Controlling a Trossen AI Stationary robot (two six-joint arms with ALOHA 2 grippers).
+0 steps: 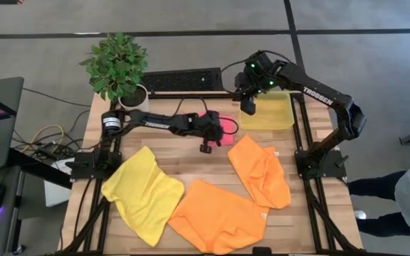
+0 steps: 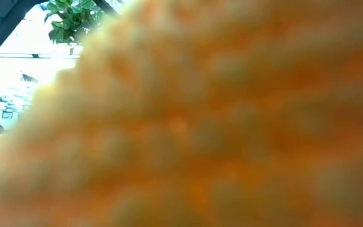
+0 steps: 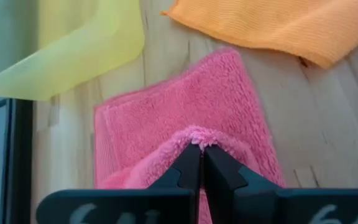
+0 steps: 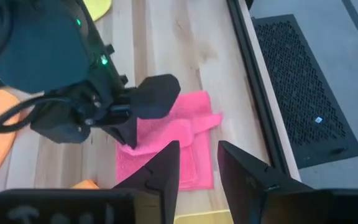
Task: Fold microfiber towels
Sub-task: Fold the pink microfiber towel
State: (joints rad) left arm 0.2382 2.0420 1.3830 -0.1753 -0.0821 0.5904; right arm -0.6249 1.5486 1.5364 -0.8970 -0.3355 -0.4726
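You see the left gripper (image 3: 201, 163) closed tight on a raised fold of the pink towel (image 3: 185, 118), which lies on the table (image 1: 191, 167) beside the yellow bin (image 1: 270, 114). The right gripper (image 4: 197, 163) hangs above it, fingers apart, holding nothing. The yellow towel (image 1: 142, 192) and two orange towels (image 1: 216, 213) lie spread nearer the front.

Left pincer (image 3: 201, 163) pinched shut on a raised fold of the pink towel (image 3: 185, 121), lying folded on the wooden bench (image 3: 328, 118); beyond it, edge of an orange towel (image 3: 278, 25) and a translucent yellow bin (image 3: 73, 50)
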